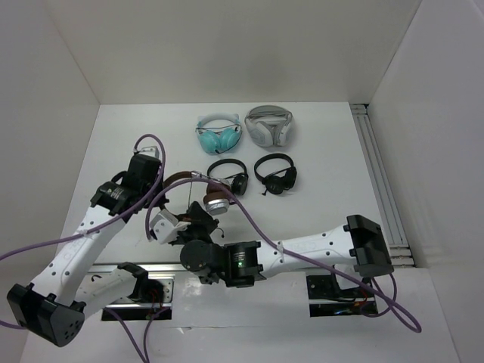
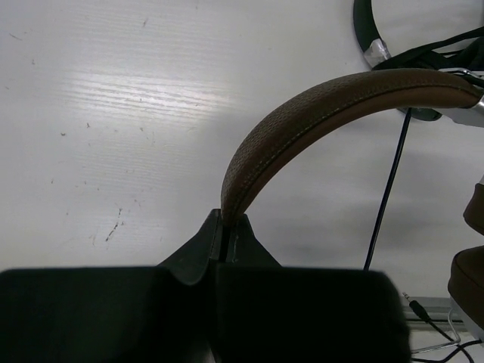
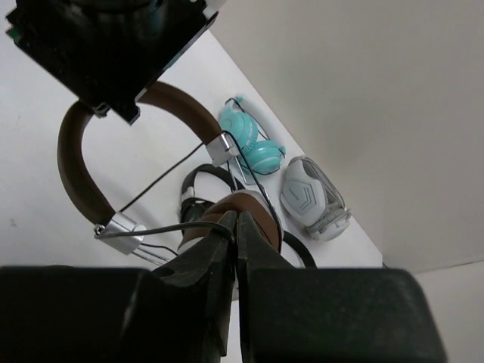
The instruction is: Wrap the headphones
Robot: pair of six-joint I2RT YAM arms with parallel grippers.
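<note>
The dark-brown-banded, silver-cupped wired headphones (image 1: 215,203) were left of centre in the top view, headband (image 2: 318,106) clamped in the left gripper (image 2: 225,223), while the right gripper (image 3: 233,219), jaws nearly together at the thin black cable (image 3: 174,227), its grip unclear, probably needed steady tension.

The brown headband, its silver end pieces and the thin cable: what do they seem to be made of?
The headband looks like leather or imitation leather, matte: grainy surface, stitched seam. The silver end pieces are probably metal, perhaps coated plastic: brushed sheen. The cable looks rubber-coated: thin, black, smooth.
</note>
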